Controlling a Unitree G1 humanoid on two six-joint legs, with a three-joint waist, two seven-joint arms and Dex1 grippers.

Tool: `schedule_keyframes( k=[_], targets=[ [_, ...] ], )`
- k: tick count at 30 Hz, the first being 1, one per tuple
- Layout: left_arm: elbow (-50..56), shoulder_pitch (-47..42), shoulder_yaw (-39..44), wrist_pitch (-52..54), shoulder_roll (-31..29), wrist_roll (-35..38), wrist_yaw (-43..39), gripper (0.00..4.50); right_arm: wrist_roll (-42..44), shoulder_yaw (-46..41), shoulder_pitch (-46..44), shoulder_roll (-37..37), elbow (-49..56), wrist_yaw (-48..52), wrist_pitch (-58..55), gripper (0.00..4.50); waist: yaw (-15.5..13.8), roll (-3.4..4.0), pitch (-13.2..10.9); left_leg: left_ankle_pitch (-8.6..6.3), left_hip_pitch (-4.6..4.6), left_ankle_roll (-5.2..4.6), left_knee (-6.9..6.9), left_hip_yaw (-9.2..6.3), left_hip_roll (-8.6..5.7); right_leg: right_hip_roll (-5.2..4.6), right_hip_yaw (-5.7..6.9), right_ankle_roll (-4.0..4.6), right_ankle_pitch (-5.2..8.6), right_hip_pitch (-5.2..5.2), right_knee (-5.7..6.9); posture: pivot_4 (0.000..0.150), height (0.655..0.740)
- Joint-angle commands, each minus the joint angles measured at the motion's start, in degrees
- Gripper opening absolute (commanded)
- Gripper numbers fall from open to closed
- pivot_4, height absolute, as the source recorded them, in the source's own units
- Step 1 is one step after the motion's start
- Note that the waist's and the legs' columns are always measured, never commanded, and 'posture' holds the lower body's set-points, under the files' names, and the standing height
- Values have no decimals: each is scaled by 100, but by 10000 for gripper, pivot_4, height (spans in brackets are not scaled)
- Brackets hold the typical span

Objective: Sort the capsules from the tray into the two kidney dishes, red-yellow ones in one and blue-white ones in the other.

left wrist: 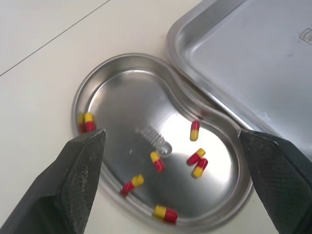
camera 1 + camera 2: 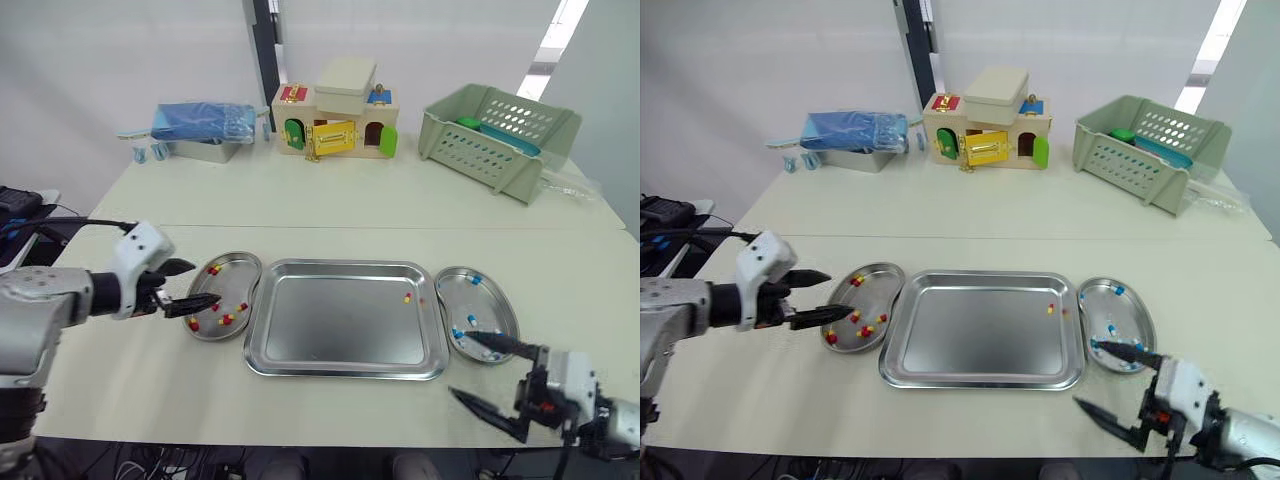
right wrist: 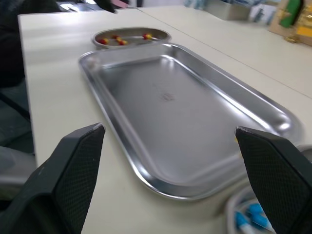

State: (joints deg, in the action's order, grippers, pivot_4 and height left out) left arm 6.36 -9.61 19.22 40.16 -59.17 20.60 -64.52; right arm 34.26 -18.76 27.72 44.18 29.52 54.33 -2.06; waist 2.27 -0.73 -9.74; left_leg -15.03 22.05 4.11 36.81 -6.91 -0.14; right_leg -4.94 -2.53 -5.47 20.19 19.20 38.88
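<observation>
One red-yellow capsule lay in the tray, near its far right corner, with the rest of the tray floor bare. Just beside the tray's left edge sat the left dish, holding several red-yellow capsules scattered apart. Just beside the tray's right edge sat the right dish, with a few blue-white capsules in it. The left gripper hung over the side of the left dish away from the tray, its fingers spread wide with nothing between them. The right gripper was off the tray's near right corner, fingers also wide and empty, one fingertip reaching over the near end of the right dish.
</observation>
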Motion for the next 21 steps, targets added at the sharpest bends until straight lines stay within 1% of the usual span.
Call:
schedule_keyframes(
  k=[1,3,7,10,13,17,21],
  targets=[
    [-82,565,888,-324,-275,-56,-62,44755,444,-910,242,411,215,-92,-895,45000,-13,-2,-1,0,0,0,-1,1,1,0,0,1,0,0,-2,1500,7400],
    [-390,989,1221,-614,-360,-311,58,44755,456,-1356,279,546,-56,-32,-1117,45000,-29,-8,-3,-1,0,-1,-5,4,1,-1,-1,1,1,0,-4,1500,7400],
    [-930,1612,1724,-986,-400,-463,52,44755,143,-1917,437,1106,-700,403,-1682,45000,-35,-16,-9,-1,-7,-1,-11,16,1,-3,-8,2,2,0,-5,1500,7400],
    [-1377,1904,1889,-1285,-352,-588,136,44755,-207,-1824,181,1544,-1494,391,-2074,45000,-32,-29,-10,-1,-9,-2,-13,18,4,-3,-6,4,3,1,-5,1500,7400],
    [-1552,2103,1782,-1424,-352,-668,152,44755,-538,-1599,-170,1704,-1970,463,-1970,45000,-33,-31,-13,-1,-9,-1,-17,21,5,-3,-7,6,4,2,-6,1500,7400],
    [-1553,2222,1692,-1415,-272,-679,262,44755,-940,-1282,-508,1725,-2343,642,-1697,45000,-31,-32,-14,-1,-8,-1,-19,22,7,-3,-8,7,4,5,-6,1500,7400],
    [-1372,2514,1824,-1432,-107,-666,384,44755,-1096,-1083,-820,1715,-2650,816,-1607,45000,-26,-30,-16,-1,-8,-1,-20,27,7,-4,-11,7,4,6,-6,1500,7400]
  ],
)
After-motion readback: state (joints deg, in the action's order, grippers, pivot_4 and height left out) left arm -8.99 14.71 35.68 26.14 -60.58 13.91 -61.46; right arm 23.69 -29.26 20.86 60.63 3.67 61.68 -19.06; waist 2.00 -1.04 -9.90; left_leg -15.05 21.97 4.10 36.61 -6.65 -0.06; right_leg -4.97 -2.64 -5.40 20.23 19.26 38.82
